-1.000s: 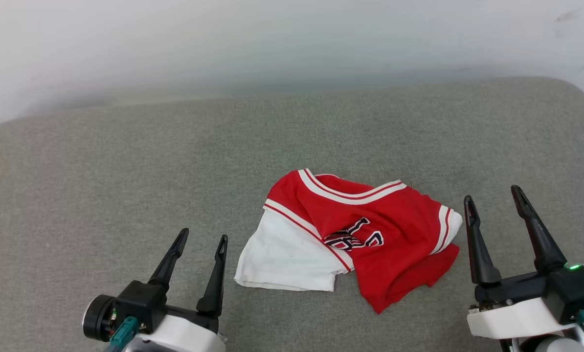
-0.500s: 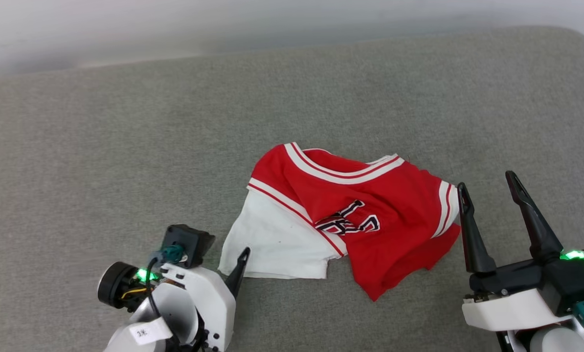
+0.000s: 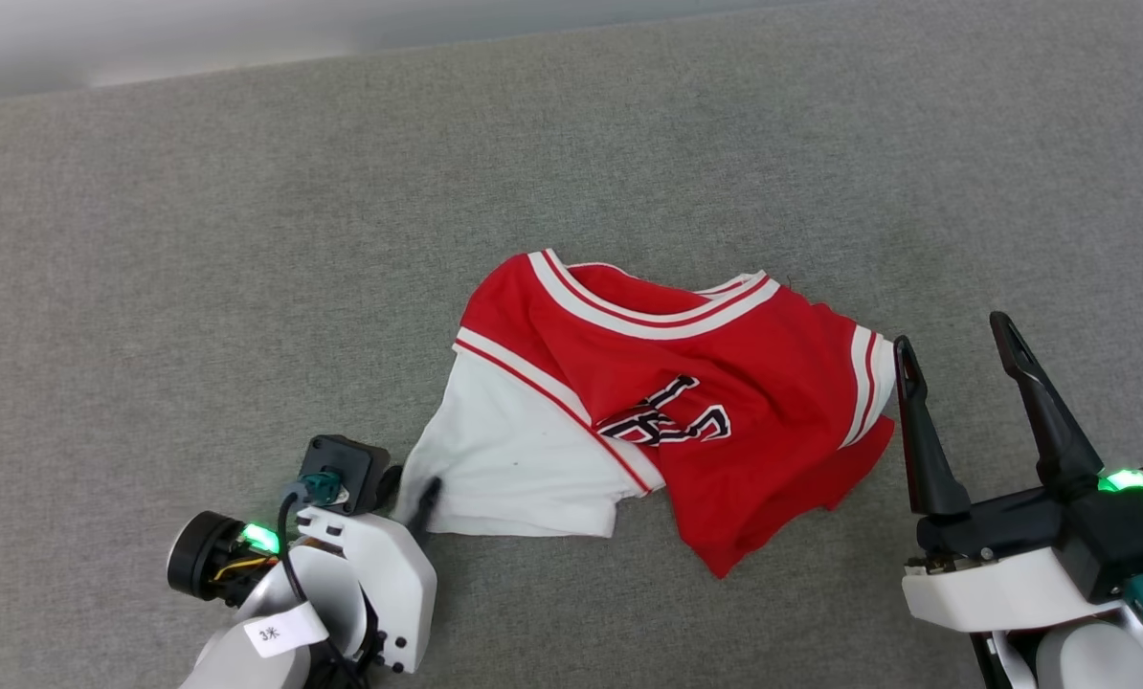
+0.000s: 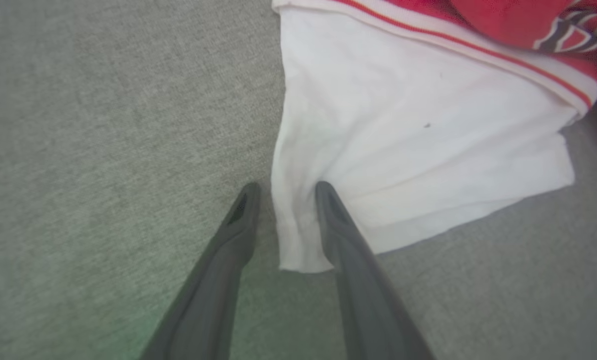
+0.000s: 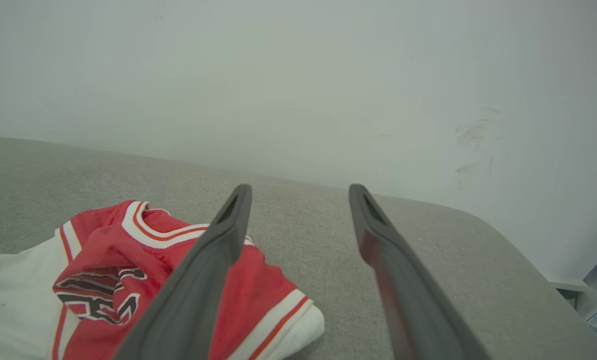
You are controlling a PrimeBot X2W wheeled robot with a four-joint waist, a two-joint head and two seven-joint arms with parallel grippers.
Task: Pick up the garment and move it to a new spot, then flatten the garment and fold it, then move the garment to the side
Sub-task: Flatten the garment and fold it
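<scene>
a white tag [image 3: 278,633] on the left arm [image 3: 385,574] read "3" plus an unclear mark. the black lettering [image 3: 662,424] on the garment [image 3: 773,354] was crumpled and unreadable.

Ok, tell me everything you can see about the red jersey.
The jersey lies crumpled on the grey fabric surface: soft red cloth, red-and-white striped trim, black white-edged lettering partly hidden by folds, a white sleeve spread flat. The left tool straddles that sleeve's corner, jaws open.

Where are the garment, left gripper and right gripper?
garment [image 3: 753,383], head view, red chest panel.
left gripper [image 4: 287,187], left wrist view, midway between fingertips.
right gripper [image 3: 952,331], head view, midway between fingertips.
</scene>
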